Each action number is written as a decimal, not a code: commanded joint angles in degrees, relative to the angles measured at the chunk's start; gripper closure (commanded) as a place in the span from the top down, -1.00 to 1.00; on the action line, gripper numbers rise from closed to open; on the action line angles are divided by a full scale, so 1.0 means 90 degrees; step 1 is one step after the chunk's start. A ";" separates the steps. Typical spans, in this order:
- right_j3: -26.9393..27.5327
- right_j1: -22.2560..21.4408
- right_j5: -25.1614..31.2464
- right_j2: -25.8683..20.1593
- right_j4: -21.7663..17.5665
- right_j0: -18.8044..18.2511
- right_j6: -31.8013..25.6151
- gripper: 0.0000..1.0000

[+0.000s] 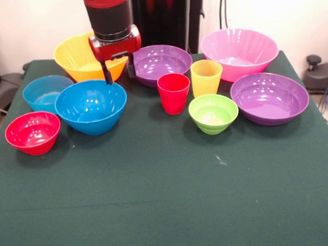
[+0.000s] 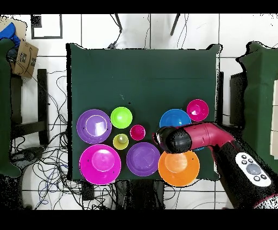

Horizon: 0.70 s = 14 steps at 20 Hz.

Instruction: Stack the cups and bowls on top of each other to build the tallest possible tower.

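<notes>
My gripper (image 1: 118,70) hangs open and empty between the large yellow bowl (image 1: 76,56) and a purple bowl (image 1: 162,62), just behind the medium blue bowl (image 1: 91,106). The red cup (image 1: 173,92) and yellow cup (image 1: 206,77) stand upright side by side at mid table. The lime green bowl (image 1: 213,113), second purple bowl (image 1: 269,97), large pink bowl (image 1: 239,51), small blue bowl (image 1: 43,93) and small red bowl (image 1: 32,132) all sit singly on the cloth. No tower stands. In the overhead view my arm (image 2: 209,138) hides the gripper and the small blue bowl.
The green cloth table (image 1: 167,199) has a wide bare stretch on its near half in the front view. Dark objects stand off both table sides, and cables lie on the floor (image 2: 51,108) around it.
</notes>
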<state>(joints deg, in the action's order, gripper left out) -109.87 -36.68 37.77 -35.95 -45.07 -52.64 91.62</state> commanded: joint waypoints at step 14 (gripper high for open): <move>0.0445 0.0610 -0.0396 -0.0029 -0.0446 0.0012 -0.0599 1.00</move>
<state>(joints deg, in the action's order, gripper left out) -109.44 -33.38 37.76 -35.96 -45.06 -52.90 91.62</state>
